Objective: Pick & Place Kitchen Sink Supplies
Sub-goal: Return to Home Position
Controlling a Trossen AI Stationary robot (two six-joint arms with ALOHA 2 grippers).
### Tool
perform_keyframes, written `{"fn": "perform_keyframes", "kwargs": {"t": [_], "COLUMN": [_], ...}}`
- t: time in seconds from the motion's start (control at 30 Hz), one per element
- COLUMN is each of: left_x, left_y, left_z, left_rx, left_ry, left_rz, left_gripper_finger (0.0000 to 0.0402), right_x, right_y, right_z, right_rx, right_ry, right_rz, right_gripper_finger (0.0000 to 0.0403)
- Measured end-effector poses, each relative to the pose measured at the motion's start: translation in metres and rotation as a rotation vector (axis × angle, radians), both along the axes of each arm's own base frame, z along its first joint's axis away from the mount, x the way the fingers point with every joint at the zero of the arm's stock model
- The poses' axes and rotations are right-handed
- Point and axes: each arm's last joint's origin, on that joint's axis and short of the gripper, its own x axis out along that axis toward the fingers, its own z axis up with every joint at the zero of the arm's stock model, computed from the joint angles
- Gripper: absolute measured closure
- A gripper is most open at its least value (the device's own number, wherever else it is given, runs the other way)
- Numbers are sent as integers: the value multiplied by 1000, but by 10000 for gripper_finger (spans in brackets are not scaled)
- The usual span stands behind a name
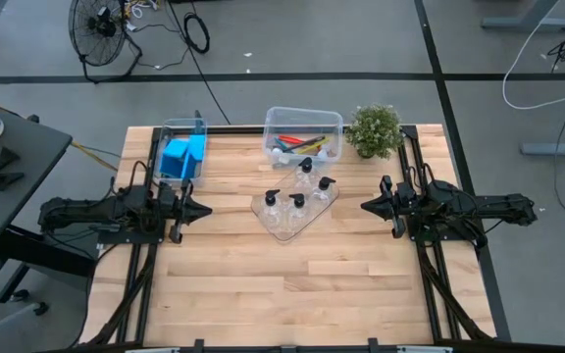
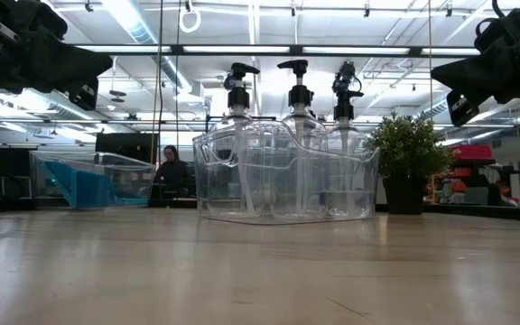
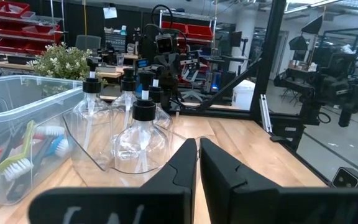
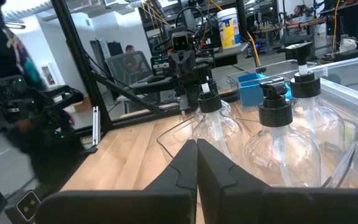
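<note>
Several small clear bottles with black pump tops (image 1: 298,201) stand in a clear tray (image 1: 284,224) at the table's middle. They also show in the left wrist view (image 3: 135,134) and the right wrist view (image 4: 278,140). Slim brushes (image 1: 297,143) lie in a clear bin (image 1: 304,133) at the far middle. Blue sponges (image 1: 181,157) sit in a clear bin (image 1: 183,147) at the far left. My left gripper (image 1: 207,209) is shut and empty, left of the tray. My right gripper (image 1: 365,206) is shut and empty, right of the tray.
A small green potted plant (image 1: 374,129) stands at the far right, beside the brush bin. Bare wood (image 1: 292,284) lies between the tray and the near edge. A fan (image 1: 98,27) and cables lie on the floor beyond the table.
</note>
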Motion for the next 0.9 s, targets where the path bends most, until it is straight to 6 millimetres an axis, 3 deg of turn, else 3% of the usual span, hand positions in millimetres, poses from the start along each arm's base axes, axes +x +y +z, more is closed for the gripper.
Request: {"fn": "perform_keyframes", "kwargs": {"t": [0.4,0.63,0.9], "left_x": [0,0,0], "left_y": [0,0,0], "left_z": [0,0,0], "left_rx": [1,152,154], "left_ry": [-1,-7,-7], "left_rz": [0,21,21], "left_gripper_finger": [376,376,376], "right_x": [0,0,0], "right_y": [0,0,0], "right_z": [0,0,0], "right_rx": [0,0,0], "right_ry": [0,0,0], "right_rz": [0,0,0], "right_gripper_finger": [399,399,399]}}
